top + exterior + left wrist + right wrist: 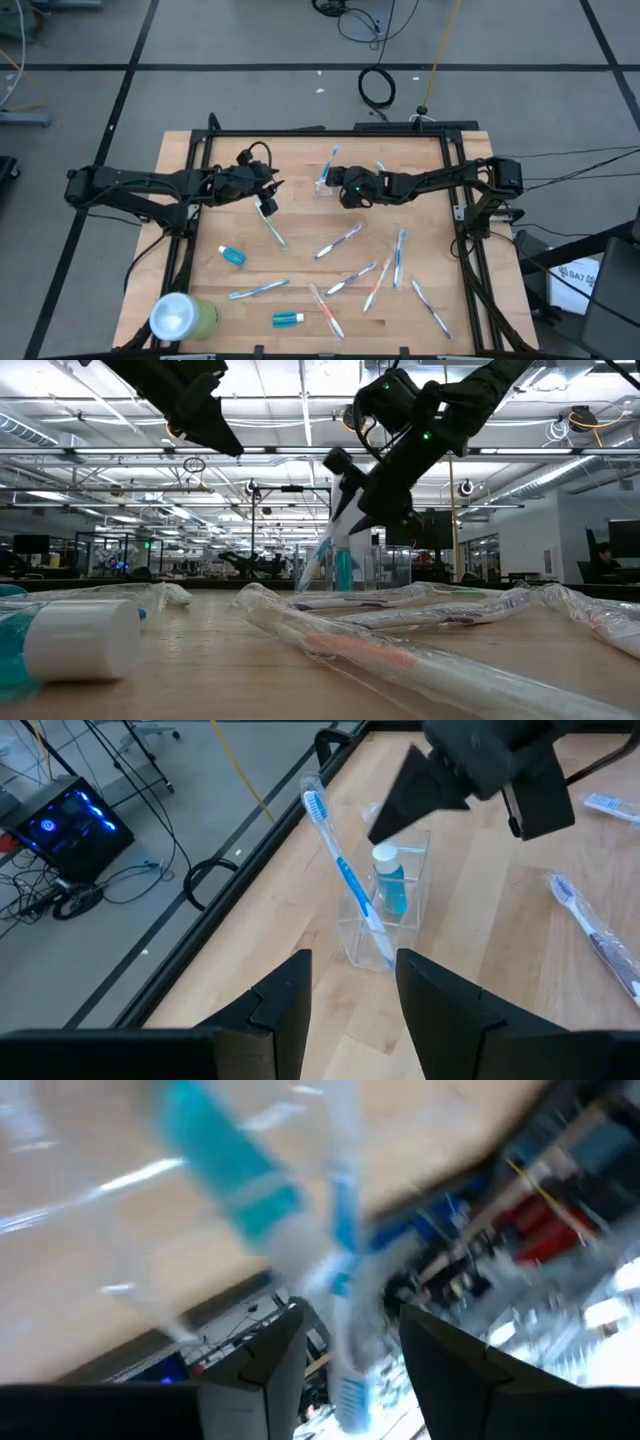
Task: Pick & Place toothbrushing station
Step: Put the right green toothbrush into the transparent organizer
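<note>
Letting go after a drop into the clear cup (385,915), standing upper centre of the table (200,160) with a blue toothbrush (340,870) and small tube (390,885) inside. Right gripper (345,190) hovering just beside it, jaws parted, empty. Left gripper (345,1005) waiting nearby, released. Probably lifting clear next, fetching another brush.

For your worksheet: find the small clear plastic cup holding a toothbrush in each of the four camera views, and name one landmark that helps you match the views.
High view: the clear cup sits near the table's far edge, just left of the right gripper.
Low view: centre, under that gripper, cup far back.
Left wrist view: middle, cup.
Right wrist view: cup blurred, close up.
Shared landmark: the blue toothbrush leaning in it.
</note>
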`<act>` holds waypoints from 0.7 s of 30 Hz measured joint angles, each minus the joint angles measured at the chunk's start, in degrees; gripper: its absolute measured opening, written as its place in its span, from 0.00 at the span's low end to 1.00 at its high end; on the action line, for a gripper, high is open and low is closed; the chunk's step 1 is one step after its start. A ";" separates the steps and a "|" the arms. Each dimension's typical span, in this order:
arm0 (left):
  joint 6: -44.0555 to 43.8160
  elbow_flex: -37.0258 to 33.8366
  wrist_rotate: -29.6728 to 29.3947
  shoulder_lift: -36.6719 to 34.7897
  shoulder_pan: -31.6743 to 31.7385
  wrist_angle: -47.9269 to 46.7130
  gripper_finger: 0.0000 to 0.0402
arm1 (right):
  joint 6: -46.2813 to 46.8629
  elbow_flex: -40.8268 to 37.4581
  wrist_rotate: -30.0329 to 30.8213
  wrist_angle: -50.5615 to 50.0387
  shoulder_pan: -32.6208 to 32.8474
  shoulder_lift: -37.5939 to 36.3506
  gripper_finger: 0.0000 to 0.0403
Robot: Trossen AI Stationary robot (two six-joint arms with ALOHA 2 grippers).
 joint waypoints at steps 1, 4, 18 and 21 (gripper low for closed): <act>0.00 0.00 0.00 0.00 0.00 0.00 0.38 | 1.52 -0.02 -0.04 1.93 -0.08 0.00 0.39; 0.00 0.00 0.00 0.00 0.00 0.00 0.38 | 6.21 -0.02 0.09 7.33 -0.08 0.00 0.39; 0.07 -1.36 0.15 0.02 0.00 0.85 0.38 | 35.08 -0.01 22.29 14.11 -0.05 -0.85 0.37; 0.11 -1.38 0.13 0.02 0.00 0.87 0.38 | 42.14 -0.01 24.01 8.90 -0.09 -3.02 0.36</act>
